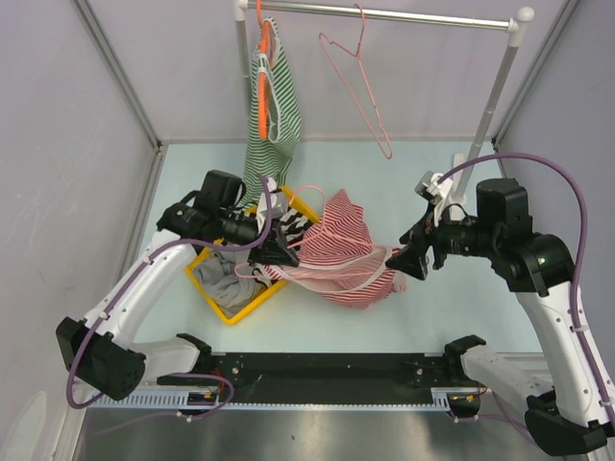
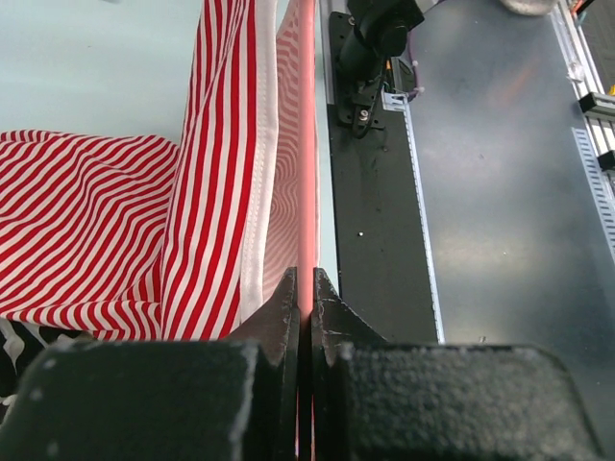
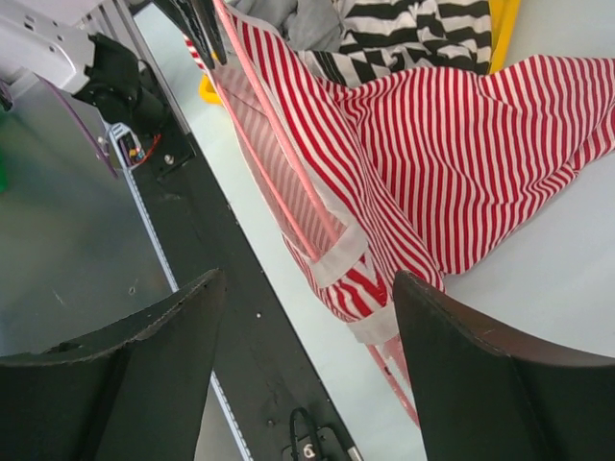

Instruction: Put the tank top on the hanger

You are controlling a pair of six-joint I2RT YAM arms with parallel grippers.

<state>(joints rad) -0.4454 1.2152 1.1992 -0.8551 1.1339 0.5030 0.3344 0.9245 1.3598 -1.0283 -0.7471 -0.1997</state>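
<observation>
The red-and-white striped tank top [image 1: 346,235] hangs bunched above the table and the basket's edge. The pink wire hanger [image 1: 336,272] runs through it. My left gripper [image 1: 279,252] is shut on the hanger's wire [image 2: 307,144], and the striped cloth [image 2: 86,221] hangs just left of its jaws [image 2: 306,283]. At the top's right end, my right gripper [image 1: 396,261] is open. In the right wrist view, a trimmed corner of the tank top [image 3: 461,144] and the hanger [image 3: 279,125] lie between its wide jaws [image 3: 307,279], which touch neither.
A yellow basket [image 1: 231,312] holds a black-and-white striped garment and grey clothes. On the rail [image 1: 384,14] at the back hang a green-striped top [image 1: 279,115] on an orange hanger and a second pink hanger [image 1: 360,82]. A black base plate [image 1: 327,365] lines the near edge.
</observation>
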